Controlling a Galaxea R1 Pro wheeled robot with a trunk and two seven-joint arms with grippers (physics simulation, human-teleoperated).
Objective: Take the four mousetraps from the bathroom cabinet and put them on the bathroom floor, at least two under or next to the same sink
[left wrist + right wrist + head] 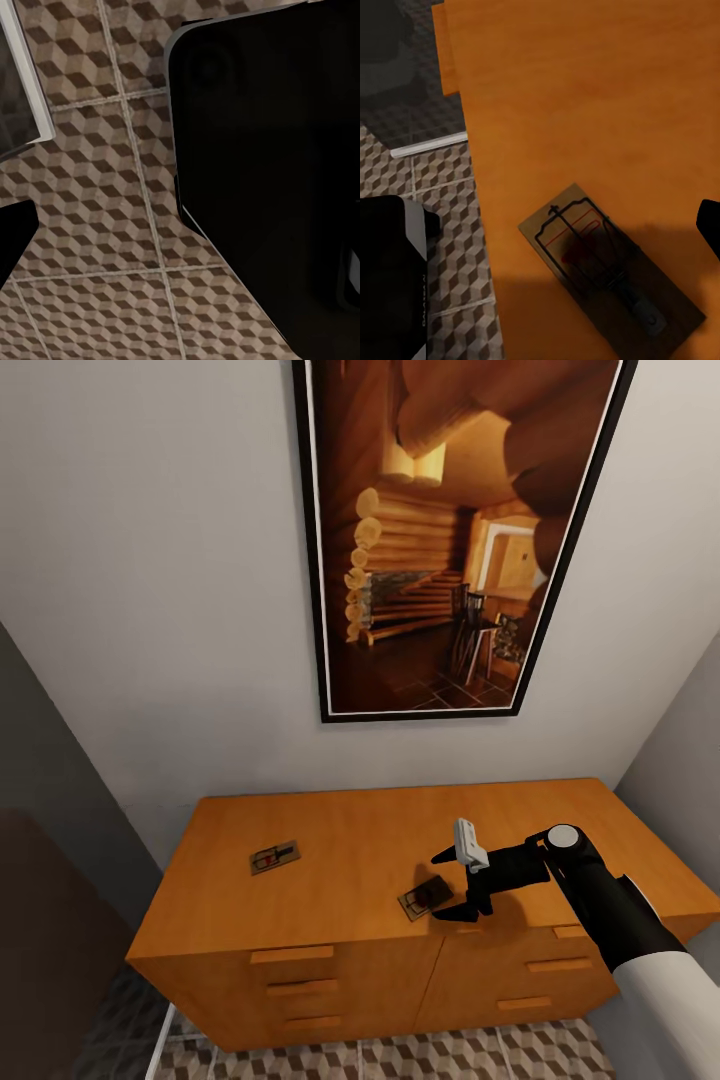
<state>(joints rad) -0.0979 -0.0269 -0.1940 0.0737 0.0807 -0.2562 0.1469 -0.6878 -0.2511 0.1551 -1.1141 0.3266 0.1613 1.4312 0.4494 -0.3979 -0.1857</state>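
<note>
Smooth, matt orange-brown wood forms the cabinet [350, 840]; each mousetrap [611, 270] is a duller wooden board with dark wire, and the bathroom floor [97, 210] is matt patterned tile

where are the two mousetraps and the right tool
near mousetrap [424, 899], head view, on its wooden board by the cabinet's front edge
far mousetrap [274, 857], head view, middle of its board
right tool [456, 882], head view, midway between its fingertips

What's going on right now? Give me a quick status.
Right tool open, hovering over near mousetrap at cabinet front edge. Second mousetrap lies farther left. Nothing in the way.
</note>
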